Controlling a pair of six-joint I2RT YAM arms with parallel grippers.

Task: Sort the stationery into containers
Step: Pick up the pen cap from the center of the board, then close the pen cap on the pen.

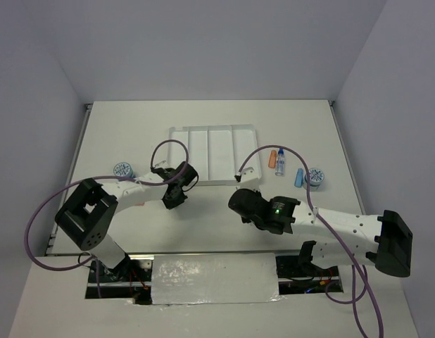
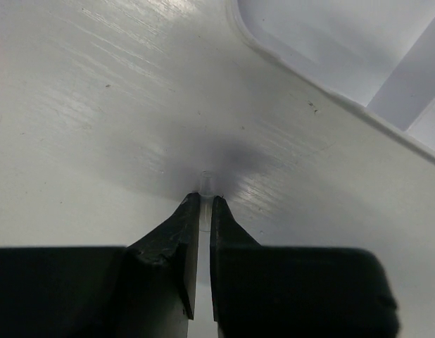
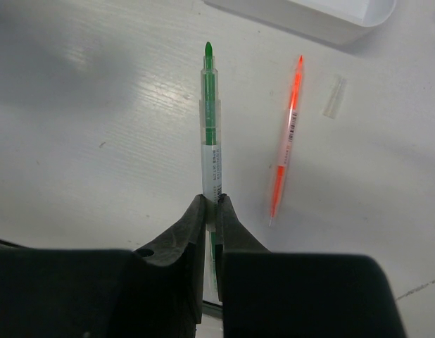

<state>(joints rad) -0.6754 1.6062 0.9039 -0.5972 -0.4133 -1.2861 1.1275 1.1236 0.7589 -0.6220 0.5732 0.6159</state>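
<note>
My right gripper (image 3: 212,199) is shut on the thin green pen (image 3: 211,120), which points away over the table. The orange pen (image 3: 286,141) lies on the table just right of it, with a small clear cap (image 3: 334,97) beyond. My left gripper (image 2: 203,197) is shut on a small clear cap (image 2: 205,182), low over the table near the white tray (image 2: 323,67). In the top view the tray (image 1: 177,151) lies at centre back, with the left gripper (image 1: 174,191) off its near left corner and the right gripper (image 1: 244,186) off its near right corner.
Right of the tray lie an orange capsule piece (image 1: 272,159), a small blue-capped bottle (image 1: 280,162), a blue capsule piece (image 1: 299,177) and a blue-white roll (image 1: 316,176). Another roll (image 1: 122,170) sits at the left. The tray corner (image 3: 330,17) is just ahead of the right gripper.
</note>
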